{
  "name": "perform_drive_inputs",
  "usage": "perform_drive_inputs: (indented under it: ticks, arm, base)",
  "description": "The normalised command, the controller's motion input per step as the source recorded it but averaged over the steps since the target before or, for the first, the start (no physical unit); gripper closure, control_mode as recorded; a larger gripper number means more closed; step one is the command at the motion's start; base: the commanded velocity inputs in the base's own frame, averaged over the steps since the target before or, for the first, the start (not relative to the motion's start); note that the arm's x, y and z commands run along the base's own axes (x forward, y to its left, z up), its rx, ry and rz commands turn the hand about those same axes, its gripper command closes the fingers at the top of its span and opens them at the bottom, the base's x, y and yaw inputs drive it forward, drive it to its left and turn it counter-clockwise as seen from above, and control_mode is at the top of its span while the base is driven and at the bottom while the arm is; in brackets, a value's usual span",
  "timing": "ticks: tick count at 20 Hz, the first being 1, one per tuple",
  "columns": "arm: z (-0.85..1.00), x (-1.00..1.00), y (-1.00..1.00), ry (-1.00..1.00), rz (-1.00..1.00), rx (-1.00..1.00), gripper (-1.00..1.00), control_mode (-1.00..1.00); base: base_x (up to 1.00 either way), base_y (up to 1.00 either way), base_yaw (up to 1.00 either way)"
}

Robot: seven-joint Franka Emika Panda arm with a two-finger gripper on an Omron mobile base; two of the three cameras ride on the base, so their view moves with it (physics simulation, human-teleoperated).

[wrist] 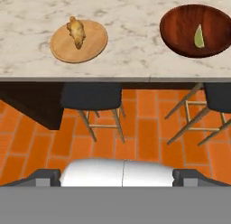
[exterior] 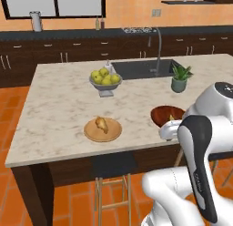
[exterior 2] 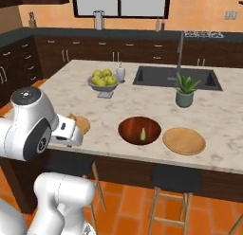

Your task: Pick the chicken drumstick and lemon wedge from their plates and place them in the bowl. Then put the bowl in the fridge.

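You'll find the pale yellow-green lemon wedge [wrist: 199,35] already lying inside the glossy dark reddish-brown wooden bowl [wrist: 180,20] on the marble bench [exterior: 59,102]. The lumpy golden-brown chicken drumstick [wrist: 76,31] sits on its round tan wooden plate [wrist: 92,49], left of the bowl. Your claw [wrist: 116,177] hangs released, grasping nothing, off the bench edge above the stools [wrist: 91,95].

Both base views look forward and down over the island [exterior: 59,93] from behind; the hand view looks down at its near edge; all share the bowl [wrist: 196,31].
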Motion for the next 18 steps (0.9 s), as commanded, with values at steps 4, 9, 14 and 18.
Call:
perform_drive_inputs:
  ticks: [4, 9, 14, 18]
  arm:
    - [0.00, 0.00, 0.00, 0.00, 0.00, 0.00, -1.00, 1.00]
    - [0.00, 0.00, 0.00, 0.00, 0.00, 0.00, -1.00, 1.00]
    - [-0.04, 0.70, 0.16, 0.07, 0.01, 0.00, -1.00, -1.00]
    - [-0.31, 0.83, 0.66, 0.08, 0.04, -0.04, -1.00, -1.00]
  base:
    - [0.67, 0.44, 0.00]
    - [0.86, -0.12, 0.00]
    - [0.20, -0.01, 0.00]
    - [0.00, 0.00, 0.00]
